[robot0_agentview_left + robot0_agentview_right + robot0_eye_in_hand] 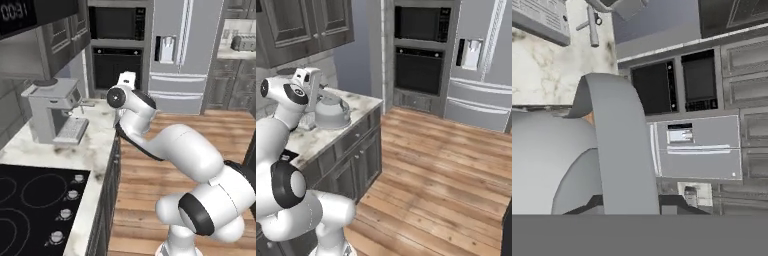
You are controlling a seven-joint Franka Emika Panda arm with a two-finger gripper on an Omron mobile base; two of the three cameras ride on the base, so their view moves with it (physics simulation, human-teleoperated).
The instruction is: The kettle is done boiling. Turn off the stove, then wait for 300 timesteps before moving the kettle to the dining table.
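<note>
the kettle (332, 113) is off the stove (30, 200): in the right base view it sits at the level of the marble worktop (95, 150), near its far end, just in front of the robot's hand. it hangs past the worktop's front edge, over the floor. in the hand view the kettle's slanted grey handle (619, 145) runs straight up from the bottom edge with the rounded silver body to its left, so the gripper (312, 95) appears pinched on that handle; the fingertips themselves are hidden, but the jaws stand nearly together, which fits a grip on a thin handle.

the black cooktop lies bare in the left base view, its 4 silver knobs (65, 212) in a row along the front edge. their setting is too small to read, so whether the burner is off cannot be told from here; judging by the kettle already being carried, the switch-off and the wait are likely done.

what is left is the haul to the dining table. the base faces the ovens (418, 50) and the fridge (481, 65) across the wooden floor (441, 180).
</note>
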